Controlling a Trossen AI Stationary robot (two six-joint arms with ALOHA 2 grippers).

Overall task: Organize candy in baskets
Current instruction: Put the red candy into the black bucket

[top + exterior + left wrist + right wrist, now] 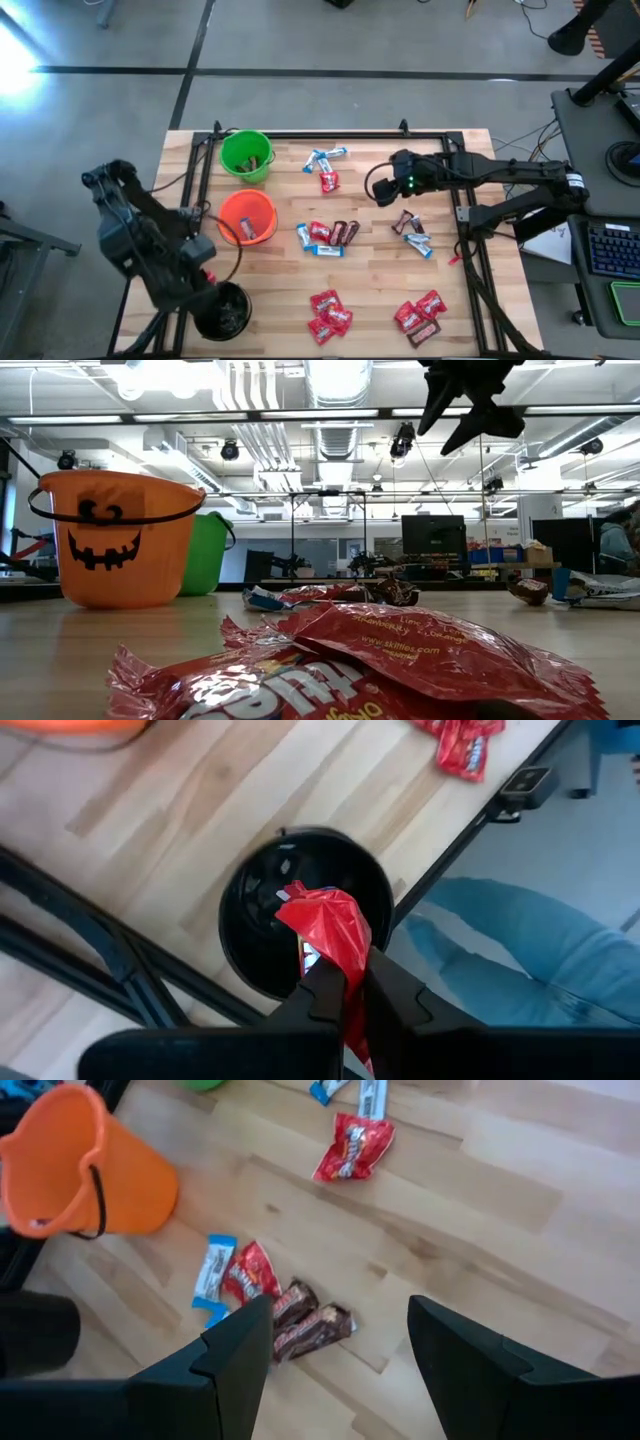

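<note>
Left wrist view: the left gripper (345, 982) pinches a red candy (328, 928) directly above the black basket (250, 945); released off-centre, it could catch the rim. The right gripper (340, 1345) hangs spread.

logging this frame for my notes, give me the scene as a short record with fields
left end effector: shut on red candy, above black basket
right end effector: open, empty, over brown candies mid-table
orange basket: upright, left side
green basket: upright, beyond the orange one
loose candy: scattered over the table
</note>
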